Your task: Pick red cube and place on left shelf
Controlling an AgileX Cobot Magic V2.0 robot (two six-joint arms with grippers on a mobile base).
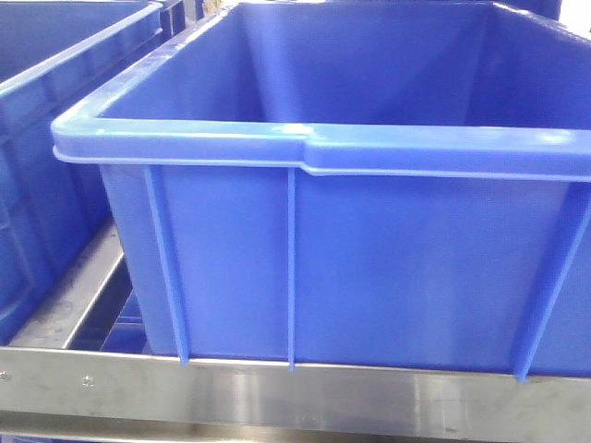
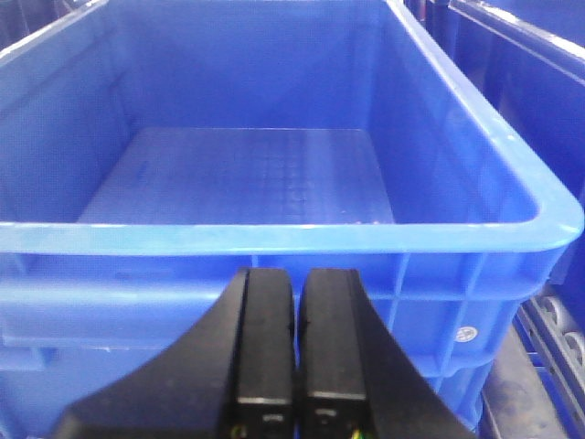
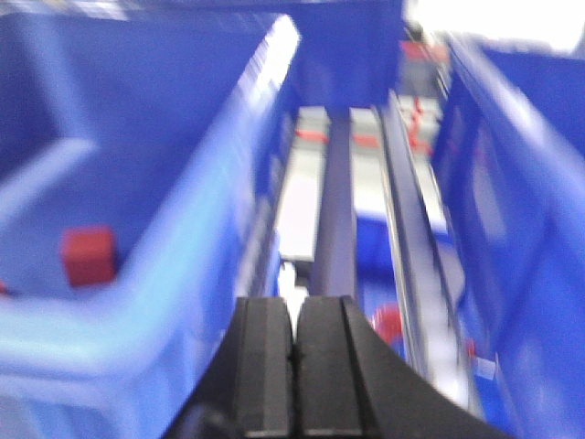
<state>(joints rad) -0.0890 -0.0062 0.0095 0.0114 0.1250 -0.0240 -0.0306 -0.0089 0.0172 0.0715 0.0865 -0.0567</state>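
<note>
red cube (image 3: 89, 255) upright on blue crate (image 3: 183, 274) floor, no long axis, blurred

right wrist view motion-blurred, red cube (image 3: 89, 256) smeared, blue crate (image 1: 369, 231) cropped right

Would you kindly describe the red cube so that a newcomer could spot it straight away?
In the right wrist view, find the blue crate filling the left side, left of the steel rails. On its floor near the close wall sits the red cube. It is the only blocky red thing inside the crate, and the shut right gripper is not holding it.
</note>
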